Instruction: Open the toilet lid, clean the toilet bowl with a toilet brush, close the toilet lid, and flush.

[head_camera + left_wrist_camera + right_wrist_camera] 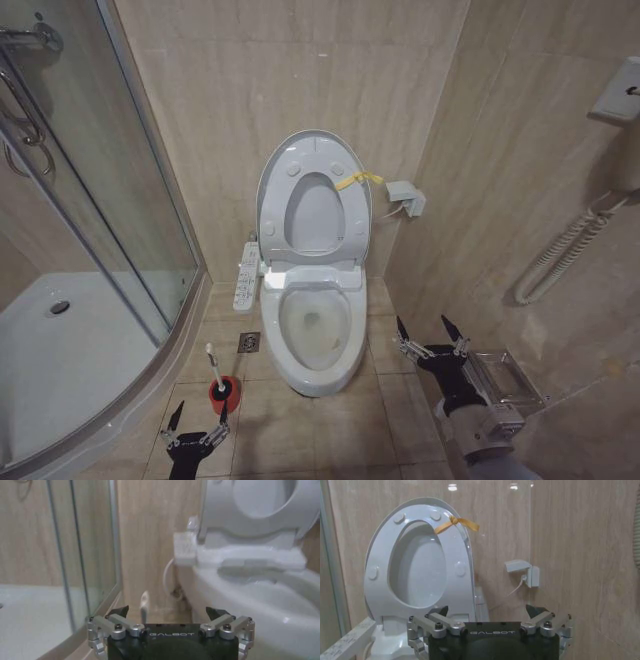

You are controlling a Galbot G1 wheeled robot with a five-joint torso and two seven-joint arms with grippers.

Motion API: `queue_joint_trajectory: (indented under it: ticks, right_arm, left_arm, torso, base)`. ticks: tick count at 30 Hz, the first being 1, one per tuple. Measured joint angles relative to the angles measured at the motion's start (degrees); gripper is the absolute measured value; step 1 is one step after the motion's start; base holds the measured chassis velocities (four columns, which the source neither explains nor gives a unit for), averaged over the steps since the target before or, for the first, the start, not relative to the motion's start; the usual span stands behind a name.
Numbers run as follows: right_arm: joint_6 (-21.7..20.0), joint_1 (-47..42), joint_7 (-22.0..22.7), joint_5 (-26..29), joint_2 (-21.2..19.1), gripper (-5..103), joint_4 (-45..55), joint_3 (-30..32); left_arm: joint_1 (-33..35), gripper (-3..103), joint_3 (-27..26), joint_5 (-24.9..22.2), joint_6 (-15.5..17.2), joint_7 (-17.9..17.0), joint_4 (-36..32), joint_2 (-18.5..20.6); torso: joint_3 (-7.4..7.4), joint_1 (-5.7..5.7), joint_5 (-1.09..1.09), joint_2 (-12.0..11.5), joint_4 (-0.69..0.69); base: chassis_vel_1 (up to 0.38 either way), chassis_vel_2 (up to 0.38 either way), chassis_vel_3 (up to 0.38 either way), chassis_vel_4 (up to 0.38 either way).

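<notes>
toilet bowl [318, 345]: centre of floor, against back wall, lid end to the rear
toilet lid [313, 150]: raised upright behind bowl, seat up against it
strap [358, 180]: on lid's right edge
control panel [246, 278]: left side of bowl
toilet brush [214, 366]: in holder cup [224, 393] on floor, left-front of bowl
shower enclosure [120, 230]: left of toilet
floor drain [249, 342]: between enclosure and bowl
left gripper [199, 422]: just in front of brush
right gripper [431, 335]: right of bowl, near right wall

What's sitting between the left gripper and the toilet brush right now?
Nothing. In the head view, the open left gripper sits just below the toilet brush in its red holder, with only bare floor tile between.
</notes>
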Motion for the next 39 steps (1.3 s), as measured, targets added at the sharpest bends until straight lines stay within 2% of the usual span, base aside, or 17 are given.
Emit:
queue_joint_trajectory:
  ticks: [2,7,14,23,24,25,26,27,29,30,31,33,34,35,36,38,39]
  right_arm:
    - [0.0,0.0,0.0,0.0,0.0,100,0.0,0.0]
    - [0.0,0.0,0.0,0.0,0.0,100,0.0,0.0]
    - [0.0,0.0,0.0,0.0,0.0,100,0.0,0.0]
    - [0.0,0.0,0.0,0.0,0.0,100,0.0,0.0]
    - [0.0,0.0,0.0,0.0,0.0,100,0.0,0.0]
    - [0.0,0.0,0.0,0.0,0.0,100,0.0,0.0]
    - [0.0,0.0,0.0,0.0,0.0,100,0.0,0.0]
    - [0.0,0.0,0.0,0.0,0.0,100,0.0,0.0]
    - [0.0,0.0,0.0,0.0,0.0,100,0.0,0.0]
    - [0.0,0.0,0.0,0.0,0.0,100,0.0,0.0]
    - [0.0,0.0,0.0,0.0,0.0,100,0.0,0.0]
    - [0.0,0.0,0.0,0.0,0.0,100,0.0,0.0]
    - [0.0,0.0,0.0,0.0,0.0,100,0.0,0.0]
    - [0.0,0.0,0.0,0.0,0.0,100,0.0,0.0]
    - [0.0,0.0,0.0,0.0,0.0,100,0.0,0.0]
    - [0.0,0.0,0.0,0.0,0.0,100,0.0,0.0]
    - [0.0,0.0,0.0,0.0,0.0,100,0.0,0.0]
  left_arm:
    - [-0.4,100,-0.3,-0.3,-1.2,0.1,1.9,0.1]
    - [-2.0,100,-2.3,-1.6,-6.8,0.6,11.3,0.5]
    - [-3.8,100,-4.4,-3.1,-13.0,1.1,21.6,0.9]
    - [-4.5,100,-5.5,-4.5,-14.3,1.9,23.8,1.4]
    - [-5.2,100,-7.6,-6.7,-14.9,3.1,25.1,2.3]
    - [-6.1,100,-10.7,-9.6,-15.5,4.4,26.6,3.9]
    - [-6.3,100,-12.1,-11.0,-15.8,5.0,26.6,4.4]
    - [-6.3,100,-12.1,-11.0,-15.8,5.0,26.6,4.4]
    - [-5.0,100,-12.7,-12.2,-15.4,5.5,23.9,4.3]
    - [-4.6,100,-12.9,-12.5,-15.1,5.5,22.7,4.2]
    - [-3.9,100,-13.3,-12.8,-14.7,5.5,20.6,4.2]
    - [-3.0,100,-13.3,-12.9,-14.3,5.5,18.2,3.9]
    - [-2.8,100,-12.8,-12.9,-14.1,5.5,17.1,3.7]
    - [-2.7,100,-12.4,-12.9,-13.9,5.5,16.3,3.6]
    - [-2.7,100,-12.4,-12.9,-13.9,5.5,16.3,3.6]
    - [-2.3,100,-11.3,-12.8,-12.9,5.5,13.6,3.3]
    - [-2.3,100,-10.5,-12.7,-12.2,5.6,12.4,3.1]
  torso:
    - [0.00,0.00,0.00,0.0,0.01]
    - [0.00,0.00,0.00,0.0,0.01]
    - [0.00,0.00,-0.01,0.0,0.01]
    - [0.00,0.00,-0.04,0.0,0.01]
    - [0.00,0.00,-0.11,0.0,0.02]
    - [0.00,0.00,0.00,0.0,-0.01]
    - [0.00,0.00,0.18,0.0,-0.04]
    - [0.00,0.00,0.18,0.0,-0.04]
    - [0.00,0.00,-0.14,0.0,0.04]
    - [0.00,0.00,-0.16,0.0,0.01]
    - [0.00,0.00,0.01,0.0,-0.01]
    - [0.01,0.00,0.09,0.0,0.03]
    - [0.00,0.00,-0.05,0.0,0.01]
    - [0.00,0.00,-0.08,0.0,0.00]
    - [0.00,0.00,-0.08,0.0,0.00]
    - [0.00,0.00,0.06,0.0,0.01]
    - [0.00,0.00,0.01,0.0,0.00]
  base:
    - [0.000,0.000,0.000,0.000]
    - [0.000,0.000,0.000,0.000]
    - [0.000,0.000,0.000,0.000]
    - [0.000,0.000,0.000,0.000]
    - [0.000,0.000,0.000,0.000]
    - [0.000,0.000,0.000,0.000]
    - [0.000,0.000,0.000,0.000]
    - [0.000,0.000,0.000,0.000]
    - [0.000,0.000,0.000,0.000]
    - [0.000,0.000,0.000,0.000]
    - [0.000,0.000,0.000,0.000]
    - [0.000,0.000,0.000,0.000]
    - [0.000,0.000,0.000,0.000]
    - [0.000,0.000,0.000,0.000]
    - [0.000,0.000,0.000,0.000]
    - [0.000,0.000,0.000,0.000]
    - [0.000,0.000,0.000,0.000]
